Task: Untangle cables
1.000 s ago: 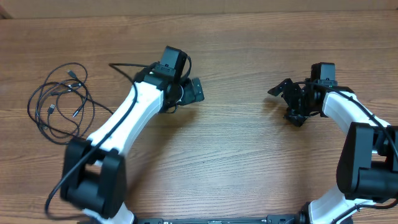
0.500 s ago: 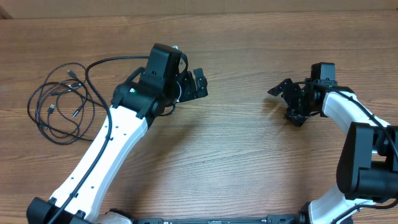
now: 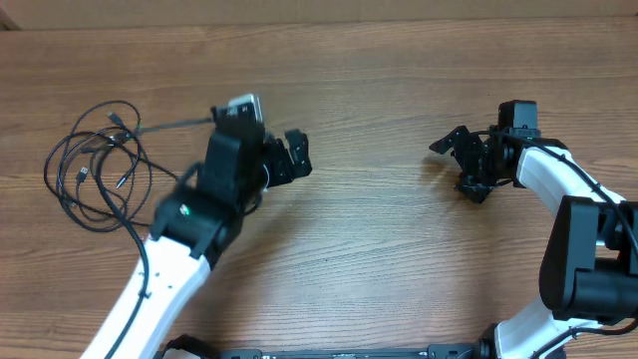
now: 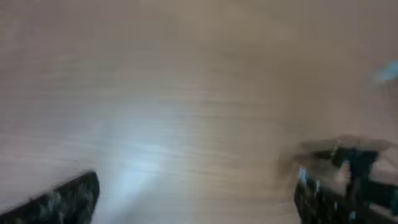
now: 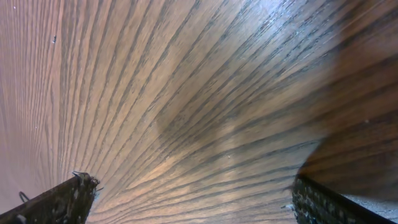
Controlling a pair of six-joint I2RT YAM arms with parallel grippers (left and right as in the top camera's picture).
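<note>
1. Wood-grain tabletop (image 3: 379, 249) fills the overhead view, with the bases of both arms at its near edge.
2. The cables (image 3: 100, 142) lie by the tabletop's left edge – thin black cords in a loose heap of overlapping loops, flat on the wood.
3. The heap is a little longer than it is wide, and its long axis runs from the far edge toward the near edge. Small plug tips show inside the loops, but which way each points is too small to tell.
4. The left gripper (image 3: 297, 155) is just left of the tabletop's middle, well apart from the cables. Its jaws are spread wide and hold nothing. Its wrist view is blurred and shows only bare wood between the two fingers (image 4: 62, 199).
5. The right gripper (image 3: 461, 165) is toward the right edge, also spread wide and empty – its wrist view shows only wood grain between the fingers (image 5: 59, 198).
</note>
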